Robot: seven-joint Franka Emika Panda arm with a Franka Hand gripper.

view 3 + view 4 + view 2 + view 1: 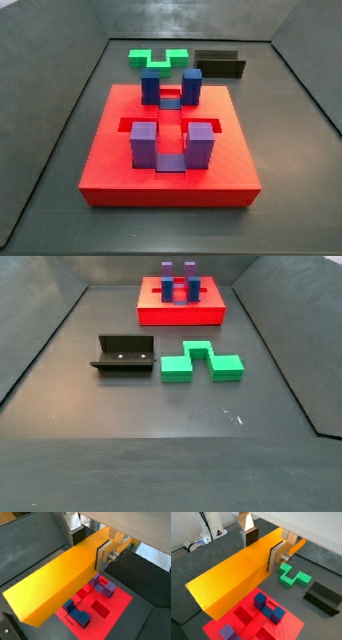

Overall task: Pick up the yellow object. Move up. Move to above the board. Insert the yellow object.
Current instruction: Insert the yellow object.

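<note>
In both wrist views the tool [279,556] is clamped on the yellow object [238,574], a long smooth yellow-orange bar. One silver finger plate [276,554] lies flat against the bar's broad side near one end; the opposite finger shows at the bar's far side. The bar runs away from the fingers across most of each wrist picture, its free end [27,609] well past the tool [109,554].

The bar hangs in the air above the dark floor. In a wrist view the board [258,619], a thick red slab with rectangular slots and blue and purple posts, lies below the bar's free end, partly covered by it. In the other wrist picture the board [110,604] again sits beneath the bar, with blue posts [79,616] and purple posts [105,587] standing clear of it. The bar does not touch the board in either picture.

Neither side view shows the tool or the bar. In a side view the board [120,170] fills the middle of the frame, with the green notched block [158,59] and the fixture [219,63] behind it at the upper centre. In the other side picture the board [182,311] is at the top centre, the fixture [124,356] lies left of centre and the green notched block [201,361] just to its right, both well apart from the board.
</note>
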